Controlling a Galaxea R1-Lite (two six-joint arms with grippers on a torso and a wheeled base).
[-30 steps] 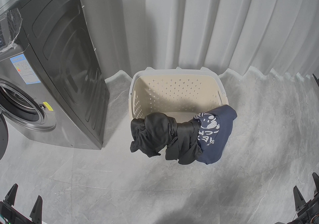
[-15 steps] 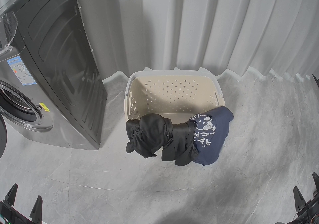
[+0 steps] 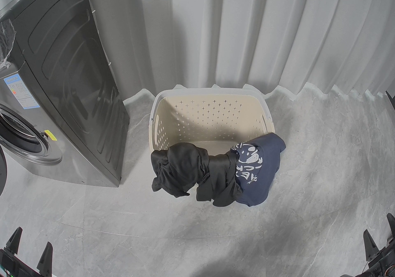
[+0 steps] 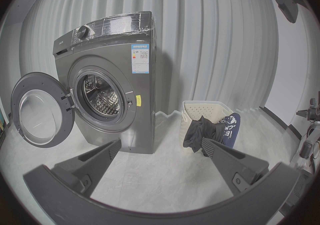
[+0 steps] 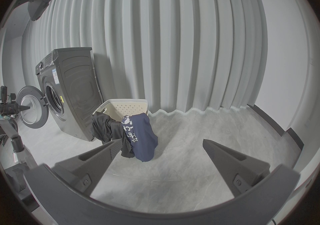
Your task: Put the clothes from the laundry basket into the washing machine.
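Note:
A cream laundry basket stands on the grey floor in front of the curtain. A black garment and a navy printed shirt hang over its near rim. The grey washing machine is to the basket's left, its round door swung open and the drum bare. My left gripper is open low at the near left, far from the basket. My right gripper is open at the near right, nothing between its fingers. The basket and clothes lie ahead of it.
A pleated white curtain closes off the back. Bare grey floor stretches between me and the basket. A dark baseboard runs along the right wall.
The head view has shifted, so the basket and washer sit further left and a little lower in the picture. Nothing itself has moved; both grippers keep their places.

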